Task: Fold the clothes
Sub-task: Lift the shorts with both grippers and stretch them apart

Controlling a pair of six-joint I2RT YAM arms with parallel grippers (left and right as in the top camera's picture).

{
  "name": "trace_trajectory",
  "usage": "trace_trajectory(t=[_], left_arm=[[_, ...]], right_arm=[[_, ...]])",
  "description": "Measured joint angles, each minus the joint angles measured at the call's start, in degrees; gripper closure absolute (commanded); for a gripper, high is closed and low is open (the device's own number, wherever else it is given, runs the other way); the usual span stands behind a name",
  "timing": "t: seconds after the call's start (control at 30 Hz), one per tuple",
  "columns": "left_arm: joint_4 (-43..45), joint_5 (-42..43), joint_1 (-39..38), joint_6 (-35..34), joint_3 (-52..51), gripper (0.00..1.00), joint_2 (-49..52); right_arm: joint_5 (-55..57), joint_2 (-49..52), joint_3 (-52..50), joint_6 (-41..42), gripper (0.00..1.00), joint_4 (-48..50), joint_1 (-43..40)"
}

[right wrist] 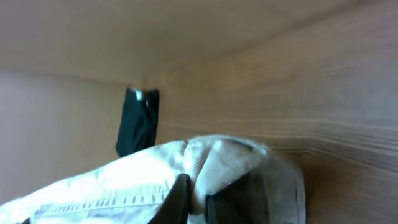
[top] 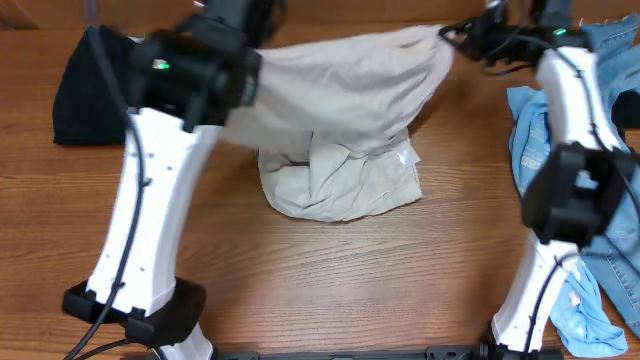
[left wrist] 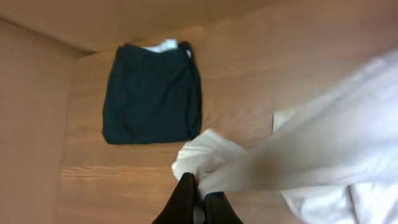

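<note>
The pale beige shorts (top: 345, 110) hang stretched between both grippers above the table, their lower part bunched on the wood (top: 340, 185). My left gripper (top: 250, 62) is shut on one upper corner of the shorts; the left wrist view shows its black fingers (left wrist: 198, 198) pinching the beige cloth (left wrist: 298, 155). My right gripper (top: 447, 35) is shut on the other corner at the far right; the right wrist view shows its fingers (right wrist: 196, 202) clamped on a fold of the shorts (right wrist: 217, 165).
A black folded garment (top: 85, 95) lies at the far left, also in the left wrist view (left wrist: 152, 93). Blue denim and light-blue garments (top: 610, 250) are piled along the right edge. The wooden table (top: 300, 290) runs to the front.
</note>
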Motion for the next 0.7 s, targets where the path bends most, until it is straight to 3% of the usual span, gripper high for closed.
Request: trace_trajectory(t=[0.23, 0.37, 0.7], left_arm=[[-1.60, 2.54, 4.72, -0.57, 15.08, 0.96, 0.04], [-3.72, 2.86, 4.72, -0.57, 17.84, 0.96, -2.27], [-4.48, 9.05, 4.74, -0.61, 18.95, 0.96, -23.89]], right_arm=[[14.34, -23.91, 3.04, -5.88, 0.96, -12.00, -0.20], [20.59, -34.53, 3.04, -6.73, 0.96, -16.37, -0.22], [25.20, -62.31, 3.08, -6.91, 0.96, -22.71, -0.24]])
